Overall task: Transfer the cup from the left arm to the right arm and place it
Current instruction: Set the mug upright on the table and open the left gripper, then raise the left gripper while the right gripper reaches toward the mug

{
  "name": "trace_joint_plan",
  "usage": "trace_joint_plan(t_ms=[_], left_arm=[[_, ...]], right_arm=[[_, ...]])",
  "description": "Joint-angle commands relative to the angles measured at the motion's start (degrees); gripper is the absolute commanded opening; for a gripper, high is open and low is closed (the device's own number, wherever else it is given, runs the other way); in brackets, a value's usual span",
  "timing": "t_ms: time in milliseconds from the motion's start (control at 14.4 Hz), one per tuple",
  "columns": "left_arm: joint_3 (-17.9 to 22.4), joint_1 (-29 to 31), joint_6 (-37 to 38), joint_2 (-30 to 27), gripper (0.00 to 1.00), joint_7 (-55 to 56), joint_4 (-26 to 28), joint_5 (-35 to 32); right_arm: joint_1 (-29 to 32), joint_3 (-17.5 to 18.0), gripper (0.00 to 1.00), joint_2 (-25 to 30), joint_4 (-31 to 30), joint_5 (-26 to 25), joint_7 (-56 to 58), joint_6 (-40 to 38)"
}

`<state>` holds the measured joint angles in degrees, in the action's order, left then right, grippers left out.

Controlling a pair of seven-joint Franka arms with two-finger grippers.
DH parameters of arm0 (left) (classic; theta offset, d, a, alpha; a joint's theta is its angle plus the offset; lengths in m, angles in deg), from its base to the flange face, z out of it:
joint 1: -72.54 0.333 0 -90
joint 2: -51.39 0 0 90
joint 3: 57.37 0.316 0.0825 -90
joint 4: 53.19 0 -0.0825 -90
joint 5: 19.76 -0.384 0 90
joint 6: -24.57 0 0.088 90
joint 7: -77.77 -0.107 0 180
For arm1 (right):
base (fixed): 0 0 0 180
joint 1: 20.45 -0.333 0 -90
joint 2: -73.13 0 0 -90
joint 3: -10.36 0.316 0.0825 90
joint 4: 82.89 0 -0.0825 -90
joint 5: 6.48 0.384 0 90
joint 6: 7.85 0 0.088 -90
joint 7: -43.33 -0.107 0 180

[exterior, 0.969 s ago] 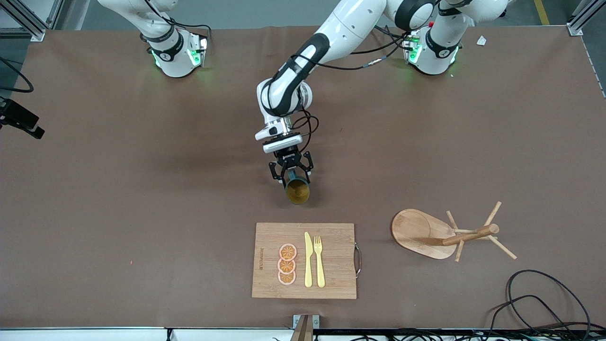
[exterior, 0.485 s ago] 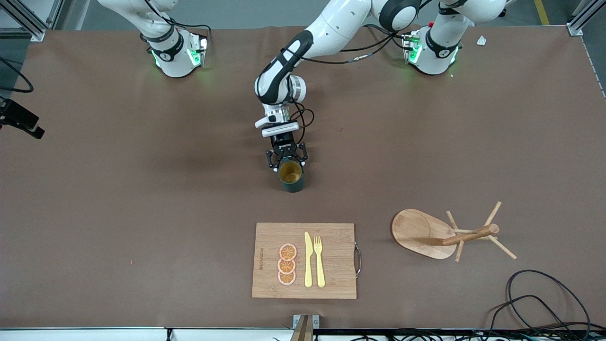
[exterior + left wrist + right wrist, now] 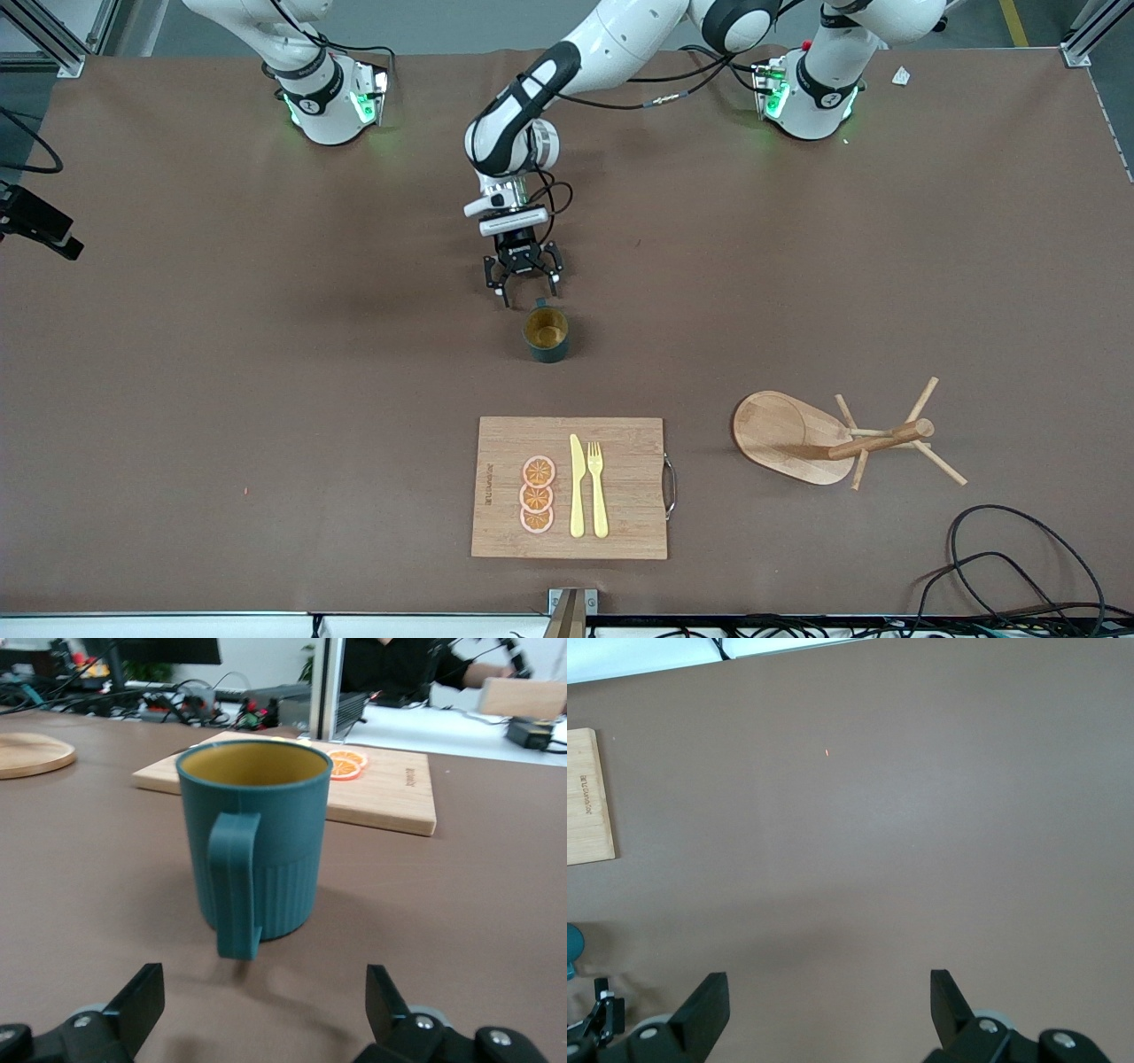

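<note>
teal cup [image 3: 547, 335], upright, ribbed, tan inside

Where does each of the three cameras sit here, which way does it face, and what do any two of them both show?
Front view: high across the table, facing both bases; shows the left gripper open above the table, apart from the upright cup, plus the cutting board and peg stand.
Left wrist view: low behind its own open fingers, facing the cup's handle, board farther on.
Right wrist view: high, looking down past its own open fingers at bare table; this arm waits.
Shared: all three show the board.
</note>
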<state>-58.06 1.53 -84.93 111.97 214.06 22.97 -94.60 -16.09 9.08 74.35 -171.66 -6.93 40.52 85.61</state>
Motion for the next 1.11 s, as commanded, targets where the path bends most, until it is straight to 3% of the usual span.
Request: trace_joint_plan(t_ms=[0,277,623,1038], left_arm=[[-1.85,0.08,3.05,-5.01,1.00,-5.76,0.57,6.44],[-1.95,0.61,3.33,-12.22,1.00,-11.21,0.57,17.94],[-1.86,5.60,3.24,-18.99,1.00,-20.53,-1.45,28.06],[-1.86,21.32,3.24,-29.18,1.00,-41.69,-1.36,43.96]], right_arm=[[1.36,1.02,1.00,1.42,-0.71,-0.08,-0.45,0.67],[0.74,1.28,1.00,0.72,1.14,2.81,-0.01,1.02],[-5.93,1.37,1.00,0.01,0.88,3.26,-0.54,0.67],[-8.05,1.46,1.00,-2.79,0.70,3.00,0.34,-1.95]])
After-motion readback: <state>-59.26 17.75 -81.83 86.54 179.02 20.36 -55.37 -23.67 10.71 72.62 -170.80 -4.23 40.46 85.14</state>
